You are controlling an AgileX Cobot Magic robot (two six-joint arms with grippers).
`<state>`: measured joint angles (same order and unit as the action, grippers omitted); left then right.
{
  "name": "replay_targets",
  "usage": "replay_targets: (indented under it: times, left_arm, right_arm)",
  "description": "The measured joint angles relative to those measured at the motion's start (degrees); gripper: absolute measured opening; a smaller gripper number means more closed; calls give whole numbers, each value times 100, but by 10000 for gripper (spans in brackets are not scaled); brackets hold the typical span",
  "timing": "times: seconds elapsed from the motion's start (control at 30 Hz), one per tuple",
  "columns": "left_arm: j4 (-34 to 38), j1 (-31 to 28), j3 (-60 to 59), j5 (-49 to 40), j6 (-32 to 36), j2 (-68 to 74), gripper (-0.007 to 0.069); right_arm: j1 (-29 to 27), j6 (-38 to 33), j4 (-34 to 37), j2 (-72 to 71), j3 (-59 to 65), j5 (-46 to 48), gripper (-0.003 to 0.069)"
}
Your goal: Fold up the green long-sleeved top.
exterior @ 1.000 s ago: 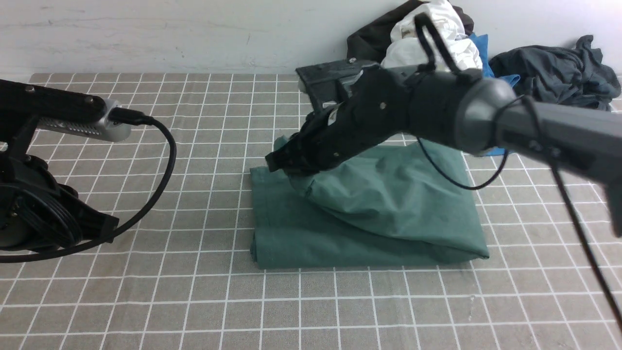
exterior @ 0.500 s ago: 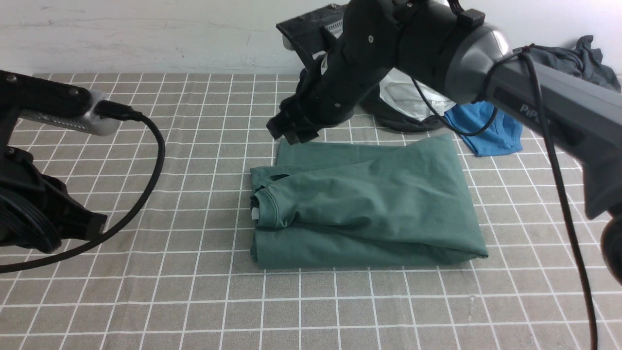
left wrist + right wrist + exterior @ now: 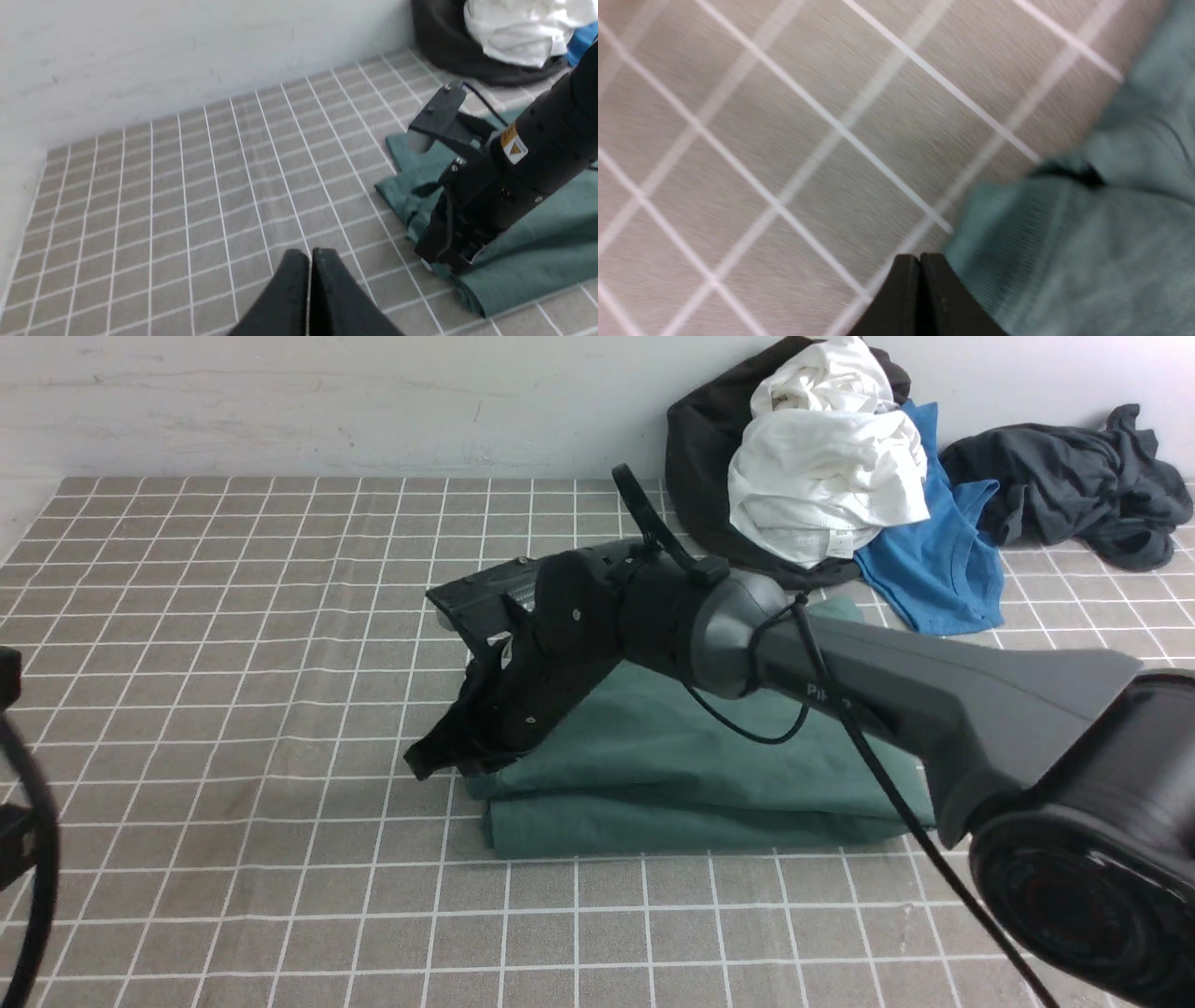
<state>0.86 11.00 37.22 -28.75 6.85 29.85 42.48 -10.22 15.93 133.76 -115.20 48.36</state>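
The green long-sleeved top lies folded into a thick rectangle in the middle of the checked table. My right gripper is low at the top's left edge, beside the fabric, its arm stretched over the garment. In the right wrist view the right gripper is shut with nothing between its fingers, and the top's ribbed hem lies just beside it. The left gripper is shut and empty above bare table left of the top. It faces the back of the table.
At the back right lies a pile of clothes: a white garment on a black one, a bright blue T-shirt and a dark grey garment. A wall bounds the table's far side. My left arm's cable shows at the left edge.
The right gripper let go of the top's upper layer, rose toward the back, then came down at the top's left edge, shut. The left arm drew back leftward, almost out of the front view.
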Motion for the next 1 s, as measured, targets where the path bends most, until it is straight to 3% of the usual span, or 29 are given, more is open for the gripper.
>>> replay_targets:
  times: [0.1, 0.3, 0.47, 0.53, 0.67, 0.77, 0.8, 0.93, 1.0]
  left_arm:
    - [-36, 0, -499, 494, 15, -424, -8]
    - [-86, 0, -1421, 821, 20, -1145, -8]
    - [-86, 0, -1751, 816, 20, -1207, -8]
    - [-86, 0, -1817, 816, 20, -1207, -8]
    - [-86, 0, -1915, 637, 20, -1207, -8]
    - [-86, 0, -1920, 526, 20, -1207, -8]
    - [-86, 0, -1920, 508, 20, -1207, -8]
    - [-86, 0, -1921, 471, 20, -1207, -8]
    - [-86, 0, -1921, 471, 20, -1207, -8]
  right_arm:
    - [8, -4, -412, -379, -100, 186, -15]
    - [2, 162, -2526, -2319, -298, 1398, -15]
    - [-28, 811, -3285, -3657, -8, 2206, -15]
    - [-28, 1061, -3283, -4008, 362, 2249, -15]
    - [-28, 1576, -2818, -5219, 2270, 1944, -15]
    - [-28, 1722, -2357, -6026, 4089, 741, -15]
    - [-28, 1732, -2323, -6070, 4199, 741, -15]
    - [-28, 1892, -1383, -6758, 6504, -1029, -15]
    - [-28, 1907, -1073, -6812, 7106, -1349, -15]
